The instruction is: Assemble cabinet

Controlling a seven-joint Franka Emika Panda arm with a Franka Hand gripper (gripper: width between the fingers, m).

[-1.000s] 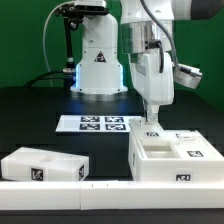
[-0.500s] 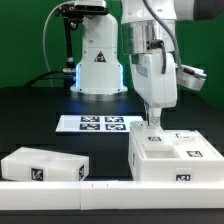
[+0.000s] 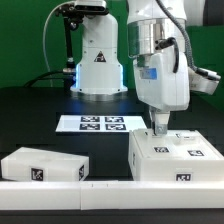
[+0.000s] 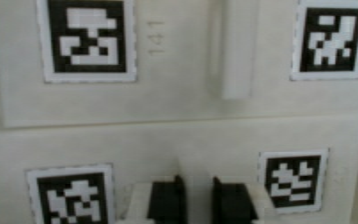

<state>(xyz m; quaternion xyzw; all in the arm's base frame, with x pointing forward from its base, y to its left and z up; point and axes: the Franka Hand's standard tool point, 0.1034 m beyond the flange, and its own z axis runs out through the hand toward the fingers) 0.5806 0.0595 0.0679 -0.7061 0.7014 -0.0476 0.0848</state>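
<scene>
In the exterior view, the large white plastic cabinet box [image 3: 175, 165] is seen standing on the black table [image 3: 30, 115] at the exterior view's right, with the arm's two-finger gripper [image 3: 159, 128] brought down at its rear edge. A change from half a second ago is noted. The recessed compartment that lay open in the box's top is no longer seen, and a flat white face bearing two square tags is shown in its place. The wrist has also been swung toward the exterior view's right. It is judged that a panel has been closed or seated over the opening, so one step of the assembly may be done; whether it is fully home cannot be told. A long white rectangular plastic block [image 3: 42, 167] with tags is left at the exterior view's left, well apart from the box, and the marker board [image 3: 100, 123] lies behind, before the white robot base [image 3: 98, 60]. In the wrist view, the frame is filled by white tagged faces of the cabinet box [image 4: 176, 135]. The dark fingertips [image 4: 162, 200] are seen close together with a pale strip between them. The gap is narrow, but whether anything is pinched cannot be told.
</scene>
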